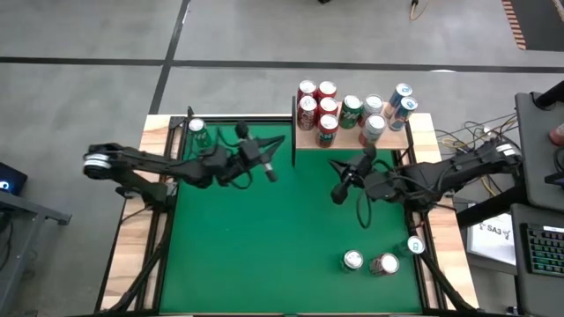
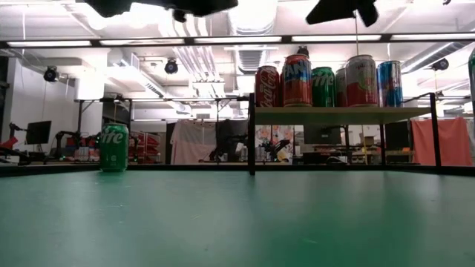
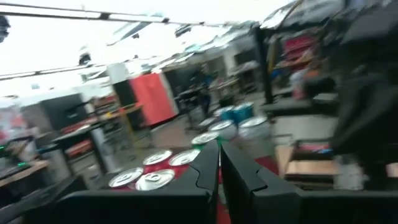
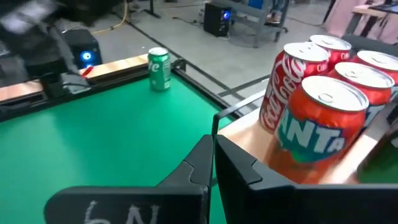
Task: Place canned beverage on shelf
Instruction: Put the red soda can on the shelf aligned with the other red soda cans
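The shelf point(image 1: 352, 136), a small light-wood board on black posts point(image 2: 251, 133), stands at the table's far edge and carries several upright cans: red point(image 1: 307, 107), green point(image 1: 352, 109), blue point(image 1: 402, 106). A green can point(image 1: 197, 131) stands upright on its base at the far left of the green table point(image 1: 264, 246). My left gripper point(image 1: 269, 172) hovers shut and empty, left of the shelf. My right gripper point(image 1: 337, 194) hovers shut and empty, just in front of the shelf, near an orange can point(image 4: 317, 127) and a red can point(image 4: 287, 87).
Near the table's near right corner are three more cans: one point(image 1: 353, 260), a second point(image 1: 385, 264) and a third point(image 1: 415, 246). The green felt between the two arms and toward the near left lies open. Wooden borders point(image 1: 132, 238) flank the felt.
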Controlling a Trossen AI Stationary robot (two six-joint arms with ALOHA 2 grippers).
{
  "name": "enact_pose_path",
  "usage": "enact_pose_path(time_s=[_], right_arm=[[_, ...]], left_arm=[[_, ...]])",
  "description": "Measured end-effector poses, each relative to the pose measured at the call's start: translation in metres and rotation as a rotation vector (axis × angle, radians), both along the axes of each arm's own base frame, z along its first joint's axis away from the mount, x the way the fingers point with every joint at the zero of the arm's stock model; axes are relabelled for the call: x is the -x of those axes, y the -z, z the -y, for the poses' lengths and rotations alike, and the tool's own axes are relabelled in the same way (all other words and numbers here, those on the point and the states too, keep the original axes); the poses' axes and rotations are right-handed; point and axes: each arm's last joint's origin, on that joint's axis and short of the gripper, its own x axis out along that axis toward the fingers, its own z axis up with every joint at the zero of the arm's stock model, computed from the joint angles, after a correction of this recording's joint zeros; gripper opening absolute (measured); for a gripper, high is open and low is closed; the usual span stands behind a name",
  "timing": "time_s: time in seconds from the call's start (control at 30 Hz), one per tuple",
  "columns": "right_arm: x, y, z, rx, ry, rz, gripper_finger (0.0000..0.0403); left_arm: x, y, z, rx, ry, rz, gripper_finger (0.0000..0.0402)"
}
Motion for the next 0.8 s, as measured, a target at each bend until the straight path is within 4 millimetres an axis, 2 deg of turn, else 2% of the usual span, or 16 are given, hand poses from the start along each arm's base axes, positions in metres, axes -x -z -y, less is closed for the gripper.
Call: enact_pose_path(time_s=[0.23, 0.47, 0.63, 0.8], right_arm=[[-0.023, 0.008, 0.018, -0.034, 0.093, 0.054, 0.0009], [-0.039, 0.011, 0.043, -0.122, 0.107, 0.123, 0.0009], [-0.047, -0.004, 0.055, -0.128, 0.152, 0.172, 0.0009], [-0.057, -0.013, 0.056, -0.115, 0.16, 0.183, 0.0009]], left_arm=[[0.046, 0.014, 0.003, 0.012, 0.09, 0.009, 0.0], [0.079, 0.035, 0.004, 0.026, 0.094, 0.02, 0.0], [0.097, 0.035, 0.003, -0.003, 0.08, 0.05, 0.0], [0.11, 0.037, 0.003, -0.018, 0.071, 0.06, 0.0]])
